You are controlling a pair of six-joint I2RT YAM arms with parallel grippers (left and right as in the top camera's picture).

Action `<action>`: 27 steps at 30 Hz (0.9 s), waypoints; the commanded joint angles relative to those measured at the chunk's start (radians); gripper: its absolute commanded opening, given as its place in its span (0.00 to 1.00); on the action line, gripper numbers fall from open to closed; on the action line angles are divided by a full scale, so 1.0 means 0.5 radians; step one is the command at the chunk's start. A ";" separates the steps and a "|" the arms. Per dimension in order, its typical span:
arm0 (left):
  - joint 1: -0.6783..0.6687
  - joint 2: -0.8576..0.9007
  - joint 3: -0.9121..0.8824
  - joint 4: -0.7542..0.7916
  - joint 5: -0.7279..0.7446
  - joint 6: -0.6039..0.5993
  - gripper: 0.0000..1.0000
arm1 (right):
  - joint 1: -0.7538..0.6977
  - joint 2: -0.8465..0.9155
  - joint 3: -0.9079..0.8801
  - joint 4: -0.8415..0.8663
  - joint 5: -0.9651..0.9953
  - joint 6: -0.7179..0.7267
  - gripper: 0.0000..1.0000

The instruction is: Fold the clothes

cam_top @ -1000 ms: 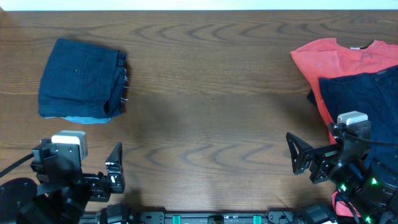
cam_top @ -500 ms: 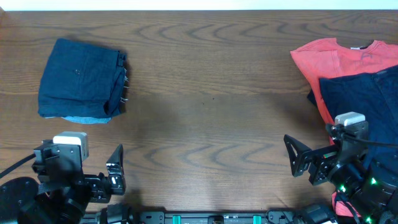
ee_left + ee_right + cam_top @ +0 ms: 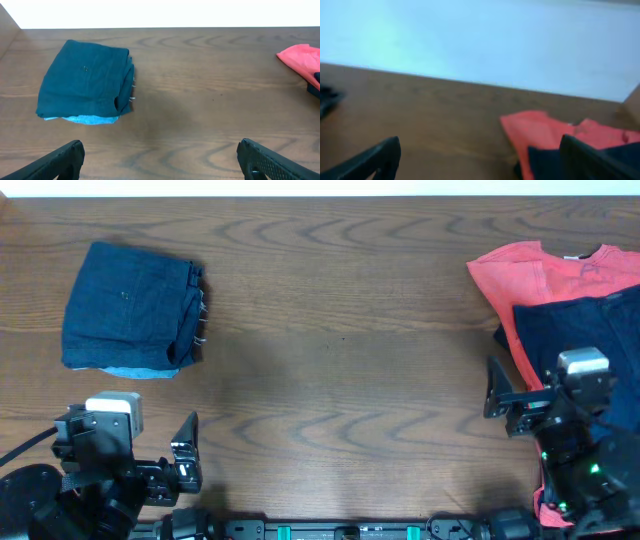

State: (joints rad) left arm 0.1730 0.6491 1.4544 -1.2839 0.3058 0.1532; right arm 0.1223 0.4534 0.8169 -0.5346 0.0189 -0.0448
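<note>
On the wooden worktop (image 3: 340,380) a folded dark-blue garment (image 3: 130,305) lies at about 10 o'clock in the overhead view. A light-blue piece (image 3: 140,370) peeks out from under its near edge, and pale frayed threads show along its right side. Well apart from it, at about 2 o'clock, a red T-shirt (image 3: 530,270) lies spread and unfolded, running off the right edge of the view. A navy garment (image 3: 580,330) lies on top of it, covering its near part.

The left gripper (image 3: 160,167) hovers at about 7 o'clock, near the front edge, with its fingers (image 3: 55,162) spread wide and nothing between them. The folded garment lies beyond it, towards 11 o'clock in the wrist view.

The right gripper (image 3: 480,162) sits at about 4 o'clock, just beside the left edge of the navy garment. Its fingers (image 3: 370,160) are also spread wide and hold nothing. Its wrist view is blurred, showing the red T-shirt low at 4 o'clock.
</note>
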 commanded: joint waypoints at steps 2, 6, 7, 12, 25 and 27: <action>-0.008 0.004 0.005 -0.005 -0.023 -0.034 0.98 | -0.175 -0.317 -0.426 0.204 -0.264 -0.098 0.99; -0.008 0.004 0.005 -0.005 -0.023 -0.034 0.98 | -0.194 -0.590 -0.752 0.299 -0.263 -0.098 0.99; -0.008 0.004 0.006 -0.005 -0.023 -0.033 0.98 | -0.194 -0.646 -0.823 0.319 -0.262 -0.098 0.99; -0.008 0.004 0.006 -0.005 -0.023 -0.034 0.98 | -0.194 -0.904 -1.252 0.683 -0.266 -0.062 0.99; -0.008 0.004 0.006 -0.005 -0.023 -0.034 0.98 | -0.191 -0.896 -1.624 0.995 -0.331 -0.062 0.99; -0.008 0.004 0.006 -0.005 -0.023 -0.034 0.98 | -0.190 -0.891 -1.623 0.945 -0.331 -0.062 0.99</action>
State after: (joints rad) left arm 0.1730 0.6495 1.4544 -1.2839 0.3031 0.1532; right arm 0.0349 0.0166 0.0074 -0.0505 -0.1345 -0.0772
